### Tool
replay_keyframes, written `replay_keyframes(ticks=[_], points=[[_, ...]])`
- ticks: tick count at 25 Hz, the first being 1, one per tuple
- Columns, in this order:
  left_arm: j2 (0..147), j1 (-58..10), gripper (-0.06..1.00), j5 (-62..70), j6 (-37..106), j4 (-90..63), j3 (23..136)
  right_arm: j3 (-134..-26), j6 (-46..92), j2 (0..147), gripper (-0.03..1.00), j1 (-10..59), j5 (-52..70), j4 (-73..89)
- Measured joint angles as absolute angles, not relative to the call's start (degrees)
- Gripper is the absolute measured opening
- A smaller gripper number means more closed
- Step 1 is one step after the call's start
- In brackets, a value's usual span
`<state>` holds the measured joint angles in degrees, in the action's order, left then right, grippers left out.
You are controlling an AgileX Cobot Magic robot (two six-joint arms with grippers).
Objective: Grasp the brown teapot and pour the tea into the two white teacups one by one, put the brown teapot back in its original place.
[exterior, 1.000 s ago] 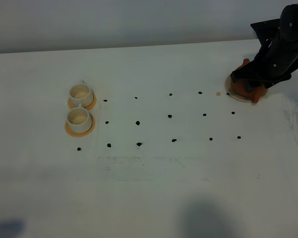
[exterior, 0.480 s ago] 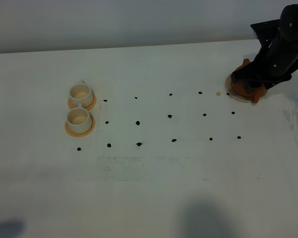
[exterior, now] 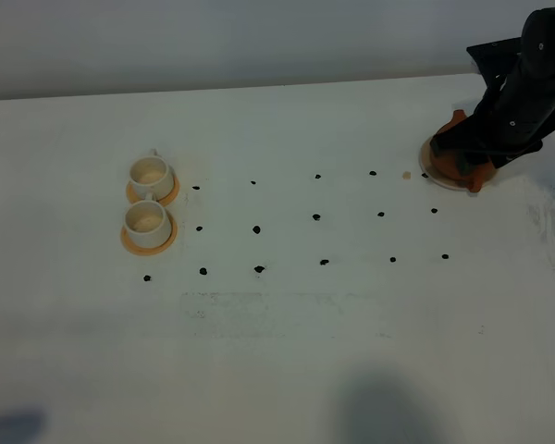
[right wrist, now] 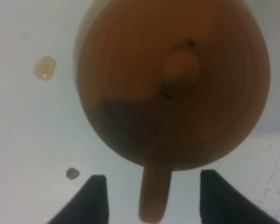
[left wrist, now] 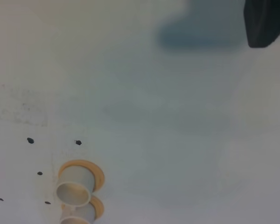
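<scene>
The brown teapot (exterior: 458, 163) stands on the pale tan coaster (exterior: 429, 167) at the far right of the table. My right gripper (exterior: 482, 155) hangs right over it and hides most of it. In the right wrist view the teapot (right wrist: 172, 84) fills the frame, with its knobbed lid up. Its handle (right wrist: 154, 196) lies between my open right gripper's (right wrist: 155, 192) two dark fingertips (right wrist: 95, 196), with a gap on each side. The two white teacups (exterior: 151, 174) (exterior: 149, 222) sit on orange-tan saucers at the left, and they show in the left wrist view (left wrist: 75, 188). Only one dark finger (left wrist: 266, 21) of the left gripper shows.
A grid of small black dots (exterior: 256, 228) marks the white table between the cups and the teapot. A small tan spot (exterior: 406, 174) lies just left of the coaster, and it also shows in the right wrist view (right wrist: 45, 67). The table's far edge runs behind the teapot.
</scene>
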<state>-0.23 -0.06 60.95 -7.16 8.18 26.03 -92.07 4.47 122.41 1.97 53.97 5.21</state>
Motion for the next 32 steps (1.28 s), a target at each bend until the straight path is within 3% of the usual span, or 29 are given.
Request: replay_keyframes(ticks=[8, 14, 32], points=[[-0.23, -0.06, 0.32, 60.95, -7.16, 8.18, 26.03, -92.07, 4.47, 123.03, 0.38, 1.97, 53.49, 5.15], [-0.23, -0.06, 0.32, 60.95, -7.16, 8.18, 26.03, -92.07, 5.68, 123.03, 0.09, 1.92, 52.90, 4.74], [-0.23, -0.06, 0.32, 60.95, -7.16, 8.18, 26.03, -92.07, 7.19, 123.03, 0.09, 1.92, 51.03, 6.72]])
